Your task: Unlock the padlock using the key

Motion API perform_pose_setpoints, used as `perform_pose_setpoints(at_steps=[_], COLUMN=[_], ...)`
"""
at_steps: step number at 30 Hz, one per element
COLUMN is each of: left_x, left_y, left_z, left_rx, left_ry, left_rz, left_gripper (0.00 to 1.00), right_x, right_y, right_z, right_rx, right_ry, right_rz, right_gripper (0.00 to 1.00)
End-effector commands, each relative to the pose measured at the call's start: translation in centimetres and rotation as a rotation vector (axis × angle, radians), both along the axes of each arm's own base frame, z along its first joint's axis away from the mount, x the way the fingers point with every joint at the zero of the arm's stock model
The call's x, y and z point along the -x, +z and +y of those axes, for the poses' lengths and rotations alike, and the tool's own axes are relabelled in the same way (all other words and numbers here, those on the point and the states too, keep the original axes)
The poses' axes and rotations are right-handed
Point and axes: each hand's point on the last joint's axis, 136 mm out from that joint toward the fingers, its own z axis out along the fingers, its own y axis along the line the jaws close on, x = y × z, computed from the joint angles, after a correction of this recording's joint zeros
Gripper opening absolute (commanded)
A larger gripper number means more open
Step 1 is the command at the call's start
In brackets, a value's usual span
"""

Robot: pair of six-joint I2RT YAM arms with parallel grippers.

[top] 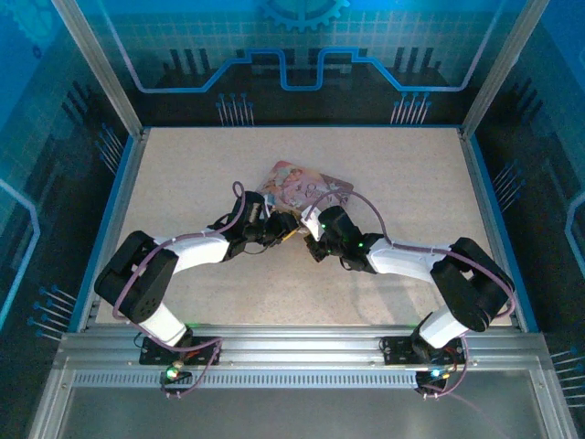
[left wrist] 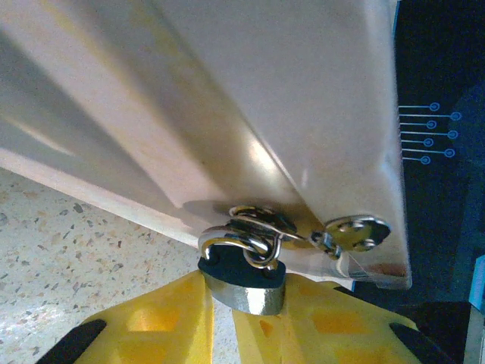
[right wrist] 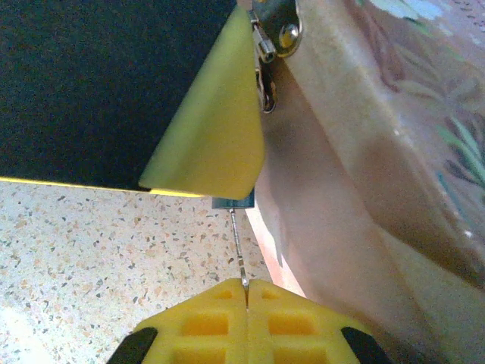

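Right wrist view: right hand (right wrist: 244, 288), pinched tight on the key (right wrist: 238, 246), addresses the padlock (left wrist: 241, 277) clamped by left hand (left wrist: 226, 303); misalignment may bend the key.

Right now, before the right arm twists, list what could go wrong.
1. The right gripper pinches only the thin key's end; a skewed twist might bend it or let it slip.
2. The padlock, clamped by the left gripper, hangs on the tin's hasp; twisting could drag the tin.
3. A left finger covers most of the padlock in the right wrist view, so the key's seating is unclear.
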Motion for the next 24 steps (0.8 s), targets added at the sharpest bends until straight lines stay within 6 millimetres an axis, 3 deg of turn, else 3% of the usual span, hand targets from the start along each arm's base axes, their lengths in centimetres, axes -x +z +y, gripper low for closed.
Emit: perform_pose_setpoints(at_steps=[1, 24], left_x=[-0.55, -0.65], left_y=[1.72, 1.68], left_z=[-1.29, -1.44], left_rx=[0.039, 0.042], left_ry=[-0.030, -0.030], left_rz=[-0.057, -0.056], left_gripper=[0.26, 0.26], right_x=[-1.02, -0.48], right_y=[2.29, 1.96], right_z=[0.27, 0.48], right_rx=[-0.059, -0.064], right_ry=[-0.020, 0.009], right_rz=[-0.028, -0.009], right_gripper=[0.00, 0.00])
